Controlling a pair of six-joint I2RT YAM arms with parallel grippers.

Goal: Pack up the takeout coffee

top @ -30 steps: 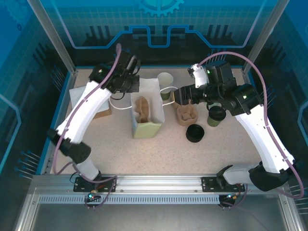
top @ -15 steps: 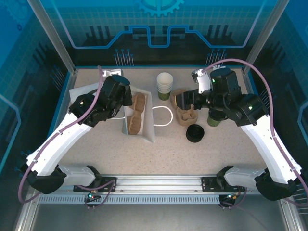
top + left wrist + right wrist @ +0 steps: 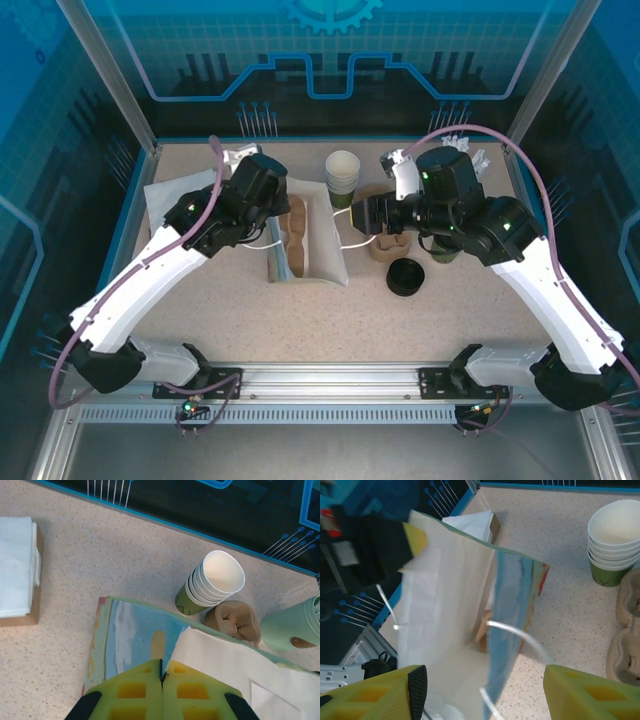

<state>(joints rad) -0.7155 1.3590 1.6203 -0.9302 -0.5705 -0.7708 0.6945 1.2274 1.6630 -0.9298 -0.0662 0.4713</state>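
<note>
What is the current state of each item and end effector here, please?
Paper bag: mouth open, held at the rim.
Cup carrier: inside the bag.
Paper cups: stacked upright, top one empty.
Black lids: on the table, not on a cup.
Left end effector: shut on the bag's rim.
Right end effector: open at the bag's mouth.

My bench and its surroundings

My bench point(image 3: 350, 320) has a pale speckled top, with a thin blue strip point(image 3: 300, 139) running along its far edge. Beyond the strip stand blue wall panels point(image 3: 330, 40) printed with circuit lines and a gear point(image 3: 330, 10). Two metal posts point(image 3: 107, 70) point(image 3: 558, 60) slant up at the far corners, and an aluminium rail point(image 3: 330, 385) runs across the near edge.
</note>
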